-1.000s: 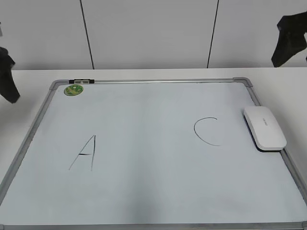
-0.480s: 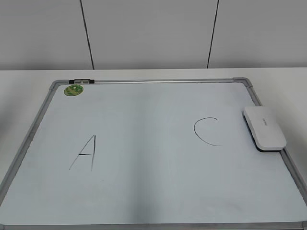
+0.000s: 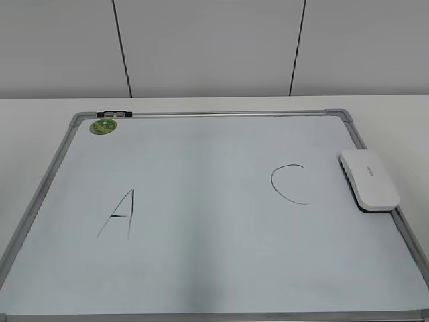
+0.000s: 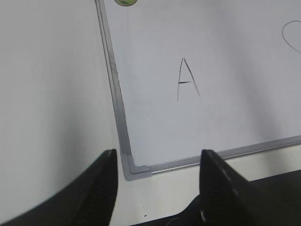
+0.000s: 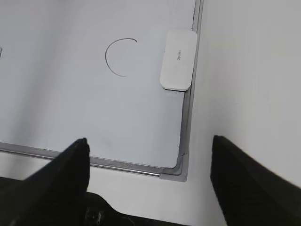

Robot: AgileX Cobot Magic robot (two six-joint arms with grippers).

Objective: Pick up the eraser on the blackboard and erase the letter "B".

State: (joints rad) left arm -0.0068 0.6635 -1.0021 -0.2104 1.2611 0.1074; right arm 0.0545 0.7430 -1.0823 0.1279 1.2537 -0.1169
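One eraser point(image 3: 369, 179) lies at your blackboard's point(image 3: 201, 268) right edge, touching the frame, just beside the "C" point(image 3: 288, 184). You see an "A" point(image 3: 119, 215) at left and a green magnet point(image 3: 102, 125) in the far-left corner. Both the left gripper point(image 4: 157, 188) and right gripper point(image 5: 150, 183) hang spread over the bench point(image 3: 40, 107).

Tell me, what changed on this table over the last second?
The two dark arm shapes that showed at the upper left and right edges of the exterior view a second ago have pulled out of sight. Nothing was taken hold of or let go. The eraser lies in the same place at the blackboard's right edge, and the A, the C and the green magnet are unchanged.
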